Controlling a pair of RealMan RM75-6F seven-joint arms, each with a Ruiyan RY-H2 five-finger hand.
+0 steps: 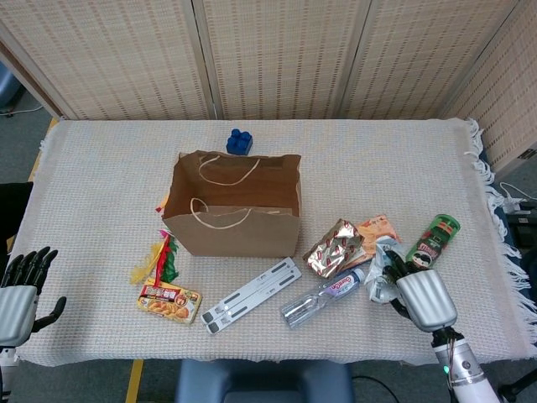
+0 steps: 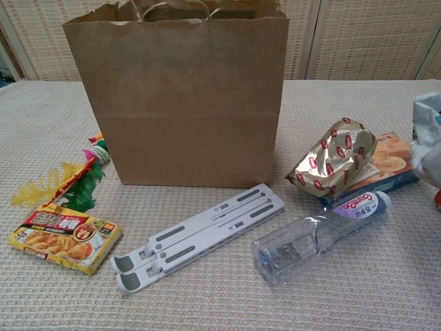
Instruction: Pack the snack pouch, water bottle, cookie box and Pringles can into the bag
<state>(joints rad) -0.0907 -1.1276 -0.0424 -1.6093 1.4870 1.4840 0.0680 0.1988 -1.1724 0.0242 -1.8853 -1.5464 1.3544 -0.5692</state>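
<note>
Right now the right hand [image 1: 424, 298] holds a crinkly silver snack pouch [image 1: 382, 273] up off the surface [image 1: 101, 168], its fingers curled around it. The paper bag [image 1: 235, 220] stands open, well to the left. The pouch is soft and slippery, so it could slide out on the way. It could also bump the bag's top edge and tip the bag over. The left hand [image 1: 21, 290] waits at the near left, fingers apart, holding nothing.
</note>
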